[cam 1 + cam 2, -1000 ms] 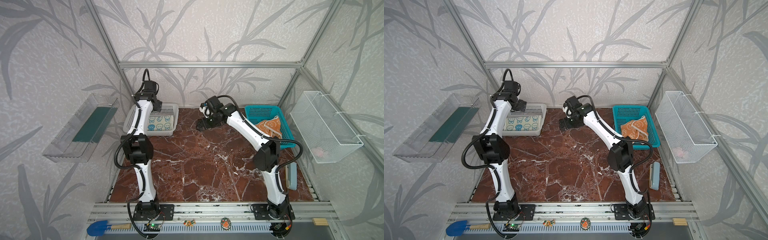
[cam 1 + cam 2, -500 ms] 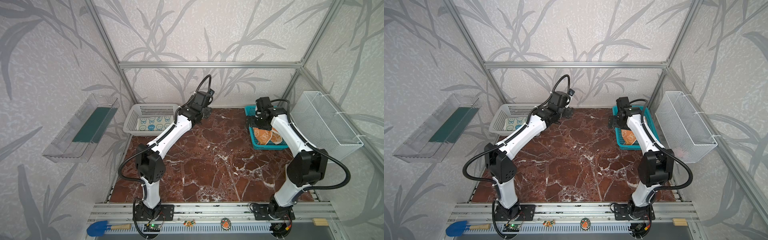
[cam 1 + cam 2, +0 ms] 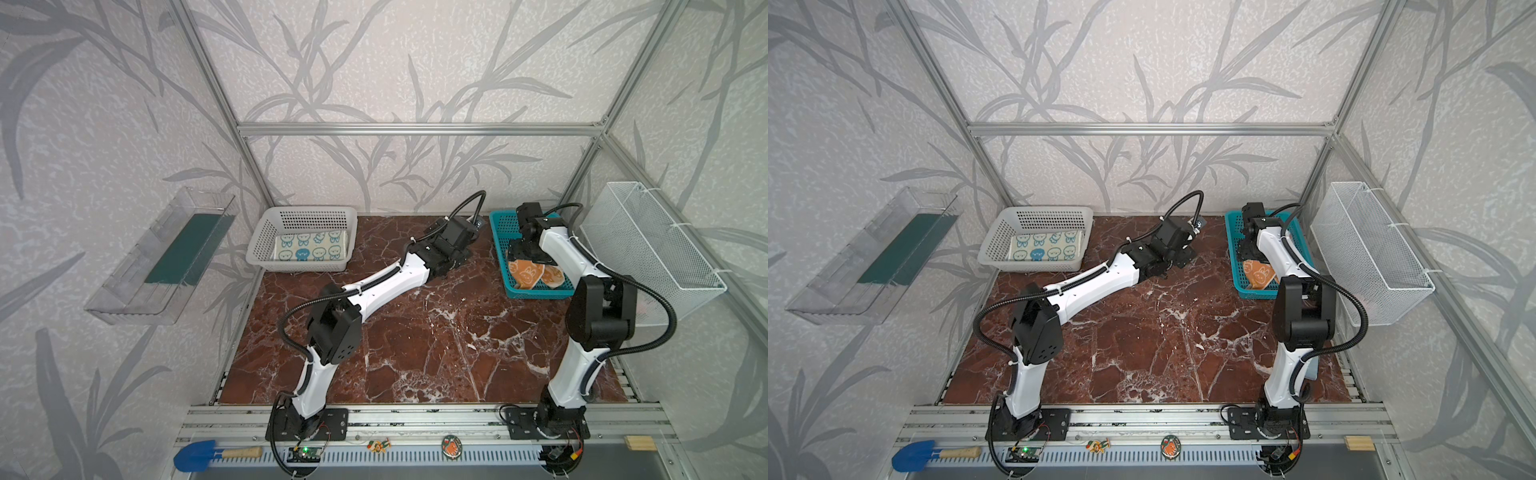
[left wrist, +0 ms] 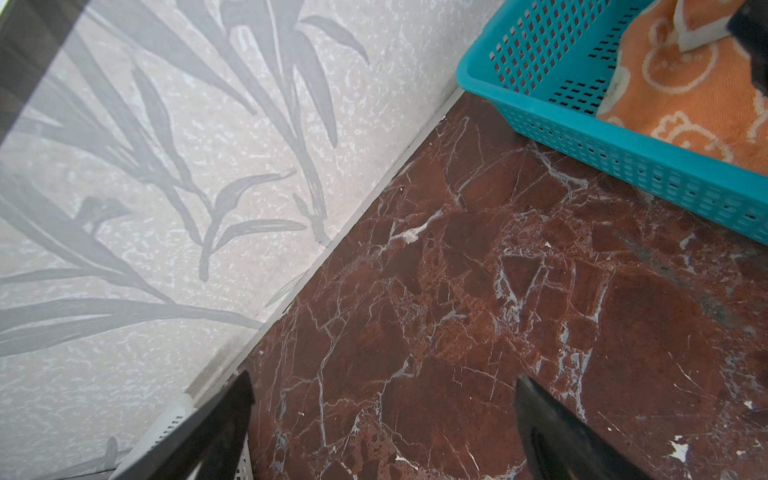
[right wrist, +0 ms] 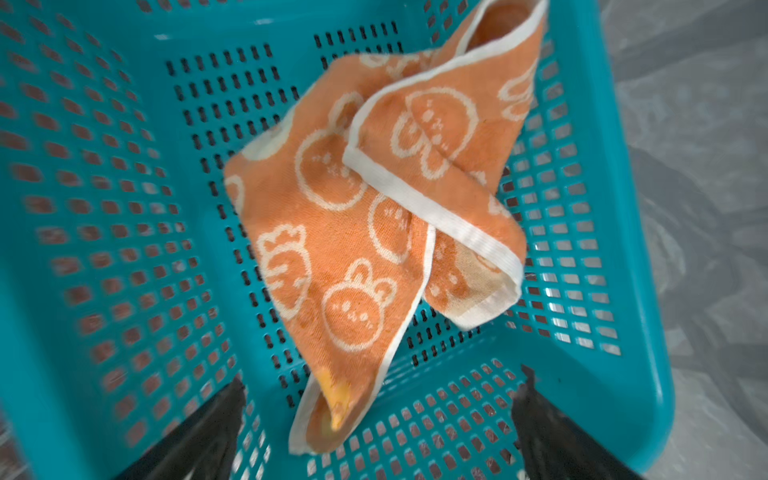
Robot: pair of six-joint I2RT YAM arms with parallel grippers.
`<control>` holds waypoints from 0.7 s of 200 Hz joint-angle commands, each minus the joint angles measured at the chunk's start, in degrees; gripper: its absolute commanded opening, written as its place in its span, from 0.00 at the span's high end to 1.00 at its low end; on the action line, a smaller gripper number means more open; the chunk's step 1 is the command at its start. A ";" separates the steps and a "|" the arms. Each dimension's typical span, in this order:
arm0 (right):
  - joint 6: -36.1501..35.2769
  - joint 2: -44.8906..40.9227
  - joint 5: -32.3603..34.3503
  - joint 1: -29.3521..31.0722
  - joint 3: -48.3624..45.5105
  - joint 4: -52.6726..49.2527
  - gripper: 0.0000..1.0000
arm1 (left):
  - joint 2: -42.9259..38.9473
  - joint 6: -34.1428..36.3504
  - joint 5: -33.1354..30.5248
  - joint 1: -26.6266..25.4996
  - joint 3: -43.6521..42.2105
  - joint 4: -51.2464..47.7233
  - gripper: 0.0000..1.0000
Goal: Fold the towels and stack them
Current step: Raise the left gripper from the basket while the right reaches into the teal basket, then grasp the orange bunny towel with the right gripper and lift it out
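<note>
two baskets, surface (image 3: 415, 332) rear.
left basket (image 3: 297, 265): flat towel (image 3: 309, 246) inside; right basket (image 3: 536, 293): crumpled towel (image 3: 527, 274) inside, right claw (image 5: 378, 415) above; left claw (image 4: 382, 415) between baskets.

The worktop (image 3: 415, 345) is bare from its middle to 6 o'clock, which is the widest room for passing. The left arm (image 3: 386, 286) slants high across it from 7 o'clock toward 1 o'clock and bars a straight crossing. A white basket (image 3: 258, 245) fills the 10 o'clock corner and a teal basket (image 3: 540, 293) the 2 o'clock edge, with bare marble between them. The left pincer (image 4: 384, 384) gapes over that marble, near the teal wall. The right pincer (image 5: 382, 380) gapes over the teal basket's floor, with a crumpled orange towel (image 5: 332, 216) ahead of it.
</note>
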 commanded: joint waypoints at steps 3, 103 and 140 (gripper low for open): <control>-0.07 3.47 1.90 -1.18 2.47 -0.49 0.01 | -0.27 2.21 0.42 -0.43 0.35 2.72 0.01; -1.89 17.18 -8.91 -3.58 10.09 -7.08 0.07 | 4.56 0.27 -0.16 -2.58 4.02 -0.75 0.01; -2.65 18.86 -12.12 -3.76 10.30 -7.23 0.35 | 3.60 -1.24 0.93 -2.81 1.71 -1.52 0.01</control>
